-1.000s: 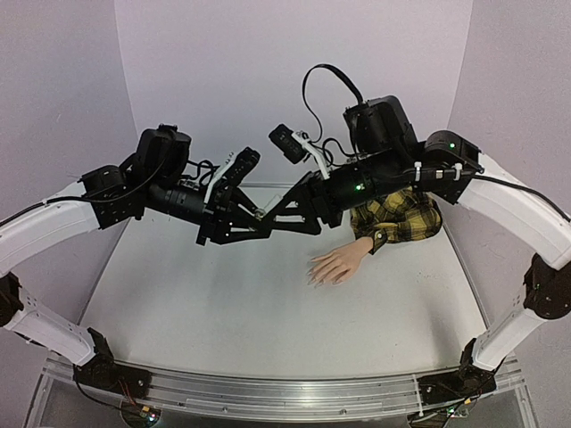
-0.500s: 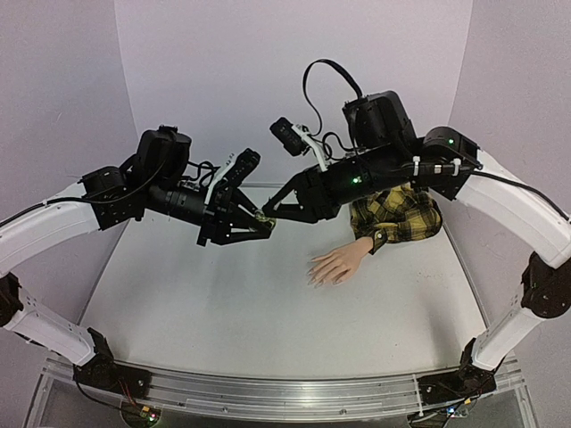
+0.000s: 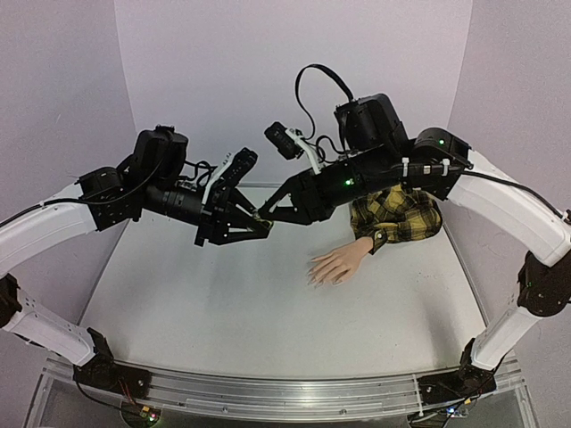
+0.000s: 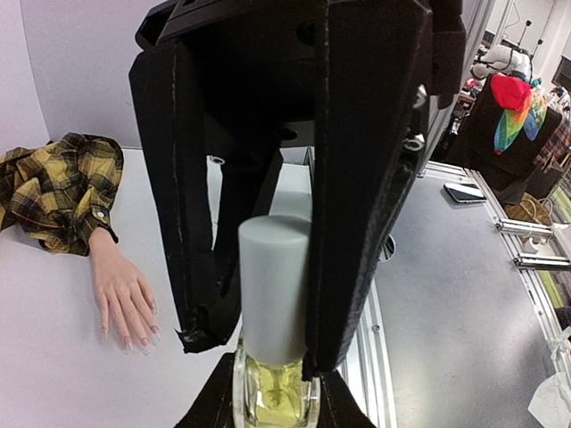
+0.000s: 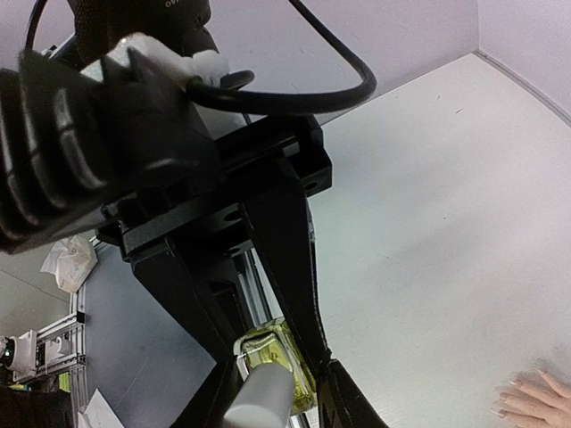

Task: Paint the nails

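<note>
Yellowish bottle (image 4: pixel 275 392): glass, raised above the bench (image 3: pixel 223 312), left of the mannequin hand (image 3: pixel 337 266).
Left claw (image 3: pixel 260 225): pressed tight around the bottle's body.
Right claw (image 4: pixel 268 312): pinching the white cap (image 4: pixel 273 287).
Nails (image 4: pixel 134 337): on the mannequin hand, lying on the bench right of the bottle, untouched.
Step advice: hold the bottle still, twist the cap squarely, lift straight.
Writing: none readable.
</note>
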Available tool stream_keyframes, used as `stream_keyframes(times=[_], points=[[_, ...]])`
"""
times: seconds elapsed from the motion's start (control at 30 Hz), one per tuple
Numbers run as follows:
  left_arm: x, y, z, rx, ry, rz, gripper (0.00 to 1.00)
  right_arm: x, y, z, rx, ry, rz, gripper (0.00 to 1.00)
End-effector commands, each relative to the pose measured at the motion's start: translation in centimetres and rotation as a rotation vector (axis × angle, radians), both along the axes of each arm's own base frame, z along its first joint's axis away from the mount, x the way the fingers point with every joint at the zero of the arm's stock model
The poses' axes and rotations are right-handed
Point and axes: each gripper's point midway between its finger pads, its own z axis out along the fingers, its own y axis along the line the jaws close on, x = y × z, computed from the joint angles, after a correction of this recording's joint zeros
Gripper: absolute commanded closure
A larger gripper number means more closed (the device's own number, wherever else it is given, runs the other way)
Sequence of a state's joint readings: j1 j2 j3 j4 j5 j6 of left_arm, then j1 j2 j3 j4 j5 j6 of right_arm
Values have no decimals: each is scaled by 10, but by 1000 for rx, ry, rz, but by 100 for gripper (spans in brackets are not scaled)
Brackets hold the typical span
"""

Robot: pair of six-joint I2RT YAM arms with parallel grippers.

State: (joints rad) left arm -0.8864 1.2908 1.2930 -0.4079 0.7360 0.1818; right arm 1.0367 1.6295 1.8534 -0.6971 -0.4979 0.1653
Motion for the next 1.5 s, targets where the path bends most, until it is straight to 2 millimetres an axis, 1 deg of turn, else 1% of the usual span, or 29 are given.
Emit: stream_keyframes(times=[0.0, 0.1, 0.3, 0.47, 0.67, 0.73, 0.83, 0.87, 0.9, 0.97, 1.0, 1.07, 1.27, 1.37, 1.47], points=[[-2, 4, 20, -61, -45, 5, 100, 2, -2, 22, 51, -40, -11, 72], [-2, 3, 19, -60, -43, 2, 100, 4, -4, 20, 45, -44, -24, 74], [-2, 2, 18, -57, -40, 2, 100, 4, -7, 24, 52, -47, -31, 71], [-1, 2, 17, -56, -40, 2, 100, 2, -7, 22, 51, -39, -20, 72], [-1, 2, 16, -53, -38, 0, 100, 6, -13, 21, 50, -33, -38, 72], [-1, 2, 16, -54, -38, 0, 100, 7, -13, 21, 53, -29, -37, 74], [-2, 2, 17, -55, -40, -2, 100, 6, -10, 19, 52, -15, -26, 80], [-2, 1, 16, -54, -38, -3, 100, 5, -10, 18, 53, -12, -20, 80], [-2, 1, 15, -52, -37, -3, 100, 4, -9, 18, 54, -9, -15, 79], [-1, 1, 14, -47, -33, -2, 100, 4, -10, 21, 61, -12, -16, 74], [-1, 1, 14, -46, -33, -2, 100, 4, -10, 21, 61, -13, -16, 75], [-1, 1, 14, -47, -36, -2, 100, 5, -10, 21, 60, -19, -21, 77], [-1, 2, 15, -50, -39, 0, 100, 6, -10, 20, 57, -18, -24, 90], [-1, 1, 14, -48, -35, -1, 100, 8, -10, 19, 54, -23, -31, 100], [0, 1, 11, -38, -32, 3, 100, 8, -13, 21, 55, -36, -37, 100]])
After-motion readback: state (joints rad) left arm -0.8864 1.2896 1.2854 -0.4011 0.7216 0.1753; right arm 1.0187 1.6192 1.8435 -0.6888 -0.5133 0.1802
